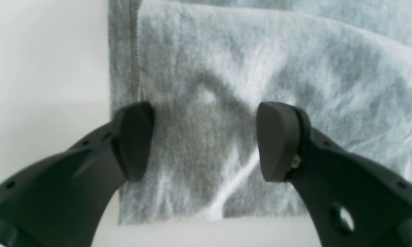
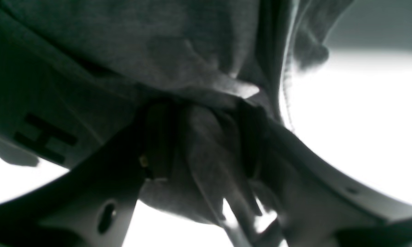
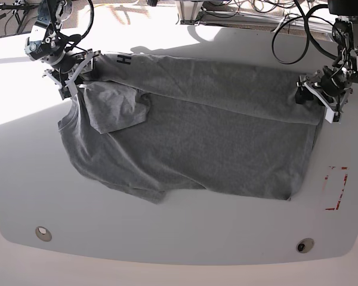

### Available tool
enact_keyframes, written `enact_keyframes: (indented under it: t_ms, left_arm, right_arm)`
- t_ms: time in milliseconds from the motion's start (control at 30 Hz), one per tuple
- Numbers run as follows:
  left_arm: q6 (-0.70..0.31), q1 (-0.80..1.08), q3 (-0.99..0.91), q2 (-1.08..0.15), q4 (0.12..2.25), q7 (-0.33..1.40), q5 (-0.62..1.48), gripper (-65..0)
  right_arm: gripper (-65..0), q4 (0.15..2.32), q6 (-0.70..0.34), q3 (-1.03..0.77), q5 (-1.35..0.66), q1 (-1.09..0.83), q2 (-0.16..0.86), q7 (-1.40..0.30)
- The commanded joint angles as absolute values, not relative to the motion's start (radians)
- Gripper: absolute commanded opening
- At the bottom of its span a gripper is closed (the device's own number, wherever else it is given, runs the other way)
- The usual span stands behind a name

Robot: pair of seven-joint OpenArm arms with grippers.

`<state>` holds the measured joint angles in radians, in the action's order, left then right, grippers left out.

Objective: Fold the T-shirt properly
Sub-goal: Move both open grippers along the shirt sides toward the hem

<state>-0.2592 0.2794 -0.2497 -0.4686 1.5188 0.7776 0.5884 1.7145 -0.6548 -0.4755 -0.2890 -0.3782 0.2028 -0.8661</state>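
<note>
**While spread on the table, grey T-shirt caught at one shoulder**

While lying across the middle of the white table (image 3: 24,179), stretches wide from about nine o'clock to three o'clock in the base view: T-shirt (image 3: 215,143), heather grey, top edge folded over toward the centre along twelve o'clock. Black lettering (image 3: 123,59) visible near eleven o'clock on the folded band; one short sleeve (image 3: 114,107) flopped inward at about ten o'clock; hem corner hanging toward six o'clock.

Right pincer (image 3: 77,70), at ten to eleven o'clock in the base view, pinching a bunch of the T-shirt (image 2: 199,144) between its fingers (image 2: 158,137); in the right wrist view cloth packed between the two pads and draped over them, a black letter H (image 2: 45,139) showing at eight o'clock, bright table beyond at three o'clock.

Left pincer (image 3: 323,95), at two o'clock in the base view, right at the folded edge of the shirt. Spread wide in the left wrist view (image 1: 206,140), both pads (image 1: 276,140) apart with bare grey fabric (image 1: 261,68) between them, nothing gripped; stitched hem (image 1: 134,51) running up at eleven o'clock, white table at nine o'clock and along six o'clock. Contact between pads and cloth not discernible.

Red outlined mark (image 3: 337,187) on the table at four o'clock, just beside the shirt's edge.
</note>
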Motion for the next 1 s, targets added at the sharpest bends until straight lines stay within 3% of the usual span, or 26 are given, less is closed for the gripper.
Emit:
enact_keyframes:
  t_ms: [0, 400, 967]
  left_arm:
    - [-0.248, 0.329, -0.282, -0.469, 1.561, 0.901, 0.568, -20.6]
    - [-0.249, 0.421, -0.352, -0.435, 1.716, 1.001, 0.568, -20.6]
    - [-0.249, 0.446, -0.398, -0.417, 1.853, 1.049, 0.570, -20.3]
  right_arm:
    - [-35.7, 1.716, -0.647, -0.478, -0.214, -0.438, 0.232, -0.986]
    - [-34.9, 1.833, -0.647, -0.478, -0.216, -0.538, 0.249, -0.992]
    - [-33.9, 1.914, -0.647, -0.476, -0.216, -0.515, 0.263, -0.992]
